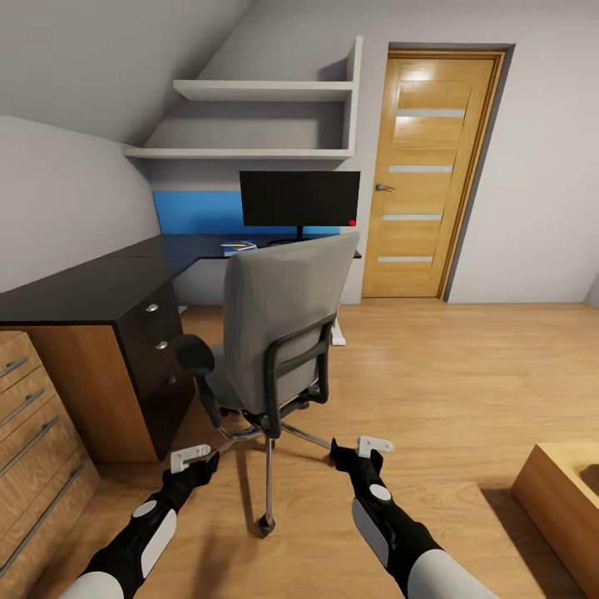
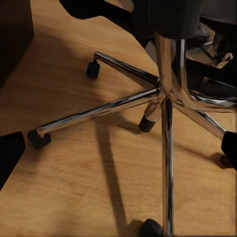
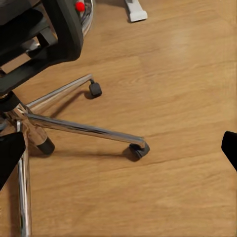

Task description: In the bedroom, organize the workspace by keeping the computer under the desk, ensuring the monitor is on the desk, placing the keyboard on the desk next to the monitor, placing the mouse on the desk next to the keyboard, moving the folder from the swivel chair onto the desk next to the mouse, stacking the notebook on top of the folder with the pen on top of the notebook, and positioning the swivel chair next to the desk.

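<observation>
The grey swivel chair (image 1: pixel 279 333) stands in the middle of the wood floor with its back toward me, so its seat is hidden. Its chrome base (image 2: pixel 163 98) and castors (image 3: pixel 139 149) lie just ahead of both grippers. Behind it, the black-topped desk (image 1: pixel 91 287) runs along the left wall and the back. The monitor (image 1: pixel 299 200) stands on the desk's far part. A flat blue and white item (image 1: pixel 240 246) lies left of its stand. My left gripper (image 1: pixel 190 456) and right gripper (image 1: pixel 374 445) hang low on either side of the chair base, both open and empty.
A light-wood drawer cabinet (image 1: pixel 33 433) stands at my near left against the desk's drawers (image 1: pixel 158 345). A low wooden piece (image 1: pixel 561 491) sits at the near right. The desk's white foot (image 3: pixel 134 11) rests on the floor beyond the chair. A wooden door (image 1: pixel 428 175) is at the back right.
</observation>
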You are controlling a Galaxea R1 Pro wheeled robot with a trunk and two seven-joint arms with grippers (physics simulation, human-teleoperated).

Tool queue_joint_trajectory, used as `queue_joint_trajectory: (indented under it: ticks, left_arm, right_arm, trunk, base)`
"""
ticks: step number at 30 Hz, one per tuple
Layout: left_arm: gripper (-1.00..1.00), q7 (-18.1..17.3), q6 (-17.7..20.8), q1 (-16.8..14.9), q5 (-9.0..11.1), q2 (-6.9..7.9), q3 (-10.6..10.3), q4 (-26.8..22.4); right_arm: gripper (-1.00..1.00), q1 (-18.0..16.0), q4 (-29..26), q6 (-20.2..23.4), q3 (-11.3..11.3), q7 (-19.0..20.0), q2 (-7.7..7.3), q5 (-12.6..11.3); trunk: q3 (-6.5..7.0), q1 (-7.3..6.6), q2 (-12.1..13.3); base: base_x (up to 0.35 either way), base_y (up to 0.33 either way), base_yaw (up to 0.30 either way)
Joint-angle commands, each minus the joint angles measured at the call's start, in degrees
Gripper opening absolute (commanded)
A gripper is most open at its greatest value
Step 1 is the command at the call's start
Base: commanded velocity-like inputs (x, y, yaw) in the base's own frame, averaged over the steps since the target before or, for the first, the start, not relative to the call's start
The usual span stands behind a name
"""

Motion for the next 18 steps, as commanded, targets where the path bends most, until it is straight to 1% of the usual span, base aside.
queue_joint_trajectory:
  ticks: [1,3,7,12,18]
  left_arm:
    - [1.00,-0.84,-0.08,-0.04,0.16,0.01,-0.22,0.06]
    - [1.00,-1.20,-0.08,-0.04,-0.82,0.00,-0.56,0.06]
    - [1.00,-1.46,-0.07,-0.04,-1.98,-0.07,-0.79,0.11]
    - [1.00,-1.56,-0.07,-0.05,-2.44,-0.22,-0.91,0.12]
    - [1.00,-1.58,-0.07,-0.05,-2.52,-0.30,-0.95,0.14]
  right_arm:
    - [1.00,-0.05,-0.17,-0.28,0.56,-0.22,-0.06,-0.58]
    - [1.00,-0.06,-0.50,-0.81,0.75,-0.07,-0.08,-0.55]
    - [1.00,-0.06,-0.93,-2.61,1.14,0.03,0.06,-0.55]
    - [1.00,-0.06,-1.00,-3.85,1.41,0.07,0.28,-0.54]
    - [1.00,-0.06,-1.05,-4.20,1.52,0.06,0.31,-0.48]
  trunk:
    - [-0.05,-0.01,-0.02]
    - [-0.05,-0.01,-0.02]
    - [-0.05,-0.01,-0.02]
    - [-0.11,-0.01,-0.02]
    - [-0.33,-0.01,-0.02]
  base:
    - [0.000,0.000,0.000]
    - [0.000,0.000,0.000]
    - [0.000,0.000,0.000]
    - [0.000,-0.035,0.035]
    - [0.000,-0.023,0.168]
